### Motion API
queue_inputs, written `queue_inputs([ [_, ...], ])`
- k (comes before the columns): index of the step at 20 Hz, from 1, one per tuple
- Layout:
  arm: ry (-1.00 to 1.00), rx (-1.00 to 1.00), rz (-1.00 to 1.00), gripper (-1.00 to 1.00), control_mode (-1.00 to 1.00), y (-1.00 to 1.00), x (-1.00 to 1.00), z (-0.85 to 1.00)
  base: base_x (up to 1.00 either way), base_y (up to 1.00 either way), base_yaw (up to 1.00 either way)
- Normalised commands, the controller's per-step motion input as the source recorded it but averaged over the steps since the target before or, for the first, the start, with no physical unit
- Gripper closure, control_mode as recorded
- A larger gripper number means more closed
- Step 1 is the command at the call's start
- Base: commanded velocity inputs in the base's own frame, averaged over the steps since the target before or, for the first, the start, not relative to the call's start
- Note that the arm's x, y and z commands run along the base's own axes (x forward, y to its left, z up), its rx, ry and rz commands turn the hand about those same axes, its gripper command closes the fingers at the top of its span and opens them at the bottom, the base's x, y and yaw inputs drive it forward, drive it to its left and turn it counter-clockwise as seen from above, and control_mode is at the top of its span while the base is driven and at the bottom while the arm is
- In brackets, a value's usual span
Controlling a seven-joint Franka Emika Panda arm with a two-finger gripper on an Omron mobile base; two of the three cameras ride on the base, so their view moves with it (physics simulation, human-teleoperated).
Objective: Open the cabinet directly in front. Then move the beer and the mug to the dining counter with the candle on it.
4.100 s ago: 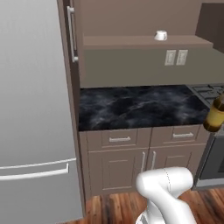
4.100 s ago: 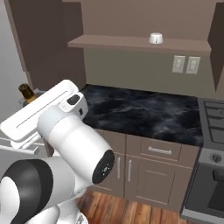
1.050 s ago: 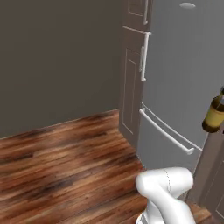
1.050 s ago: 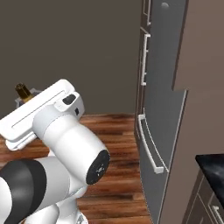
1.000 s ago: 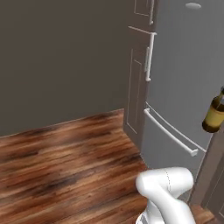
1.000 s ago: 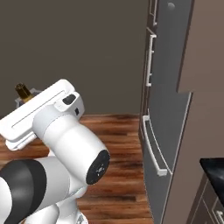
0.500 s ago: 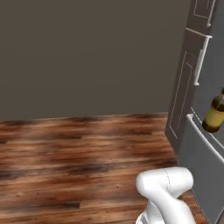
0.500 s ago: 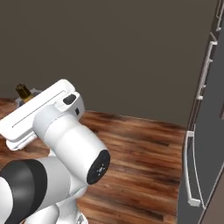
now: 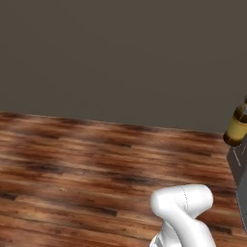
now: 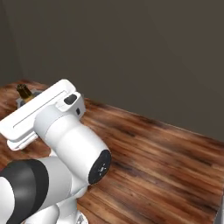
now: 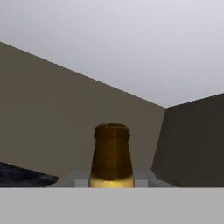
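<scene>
The beer (image 11: 112, 155) is an amber-brown bottle standing upright between my gripper's fingers (image 11: 82, 178). My gripper (image 11: 112, 178) is shut on the beer, below its neck. The beer's yellowish label and lower body (image 9: 237, 128) hang at the right edge of the left base view, high above the floor. In the right base view the beer's cap (image 10: 23, 91) pokes up beyond the arm's white forearm (image 10: 41, 109). The cabinet, the mug and the candle are out of view.
A plain dark grey-brown wall (image 9: 120, 58) stands ahead over a brown wooden plank floor (image 9: 72, 169). A grey fridge edge (image 9: 240, 166) shows at the far right. A patch of black marbled surface (image 11: 22, 176) lies low on the left of the hand view.
The whole picture has shifted, so the base has turned left. The fridge has slid out to the right edge and bare wall and floor now lie ahead. The beer stays in the grip.
</scene>
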Motion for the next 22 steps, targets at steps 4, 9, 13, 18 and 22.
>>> queue_inputs([
  [4,0.00,0.00,0.00,1.00,1.00,0.00,0.00,0.00,0.00,0.37,0.44],
  [9,0.00,0.00,0.00,1.00,1.00,0.00,0.00,0.00,0.00,0.36,0.42],
  [13,0.00,0.00,0.00,1.00,1.00,0.00,0.00,0.00,0.00,0.34,0.41],
  [18,0.00,0.00,0.00,1.00,1.00,0.00,0.00,0.00,0.00,0.25,0.37],
  [22,0.00,0.00,0.00,1.00,1.00,0.00,0.00,0.00,0.00,0.19,0.32],
])
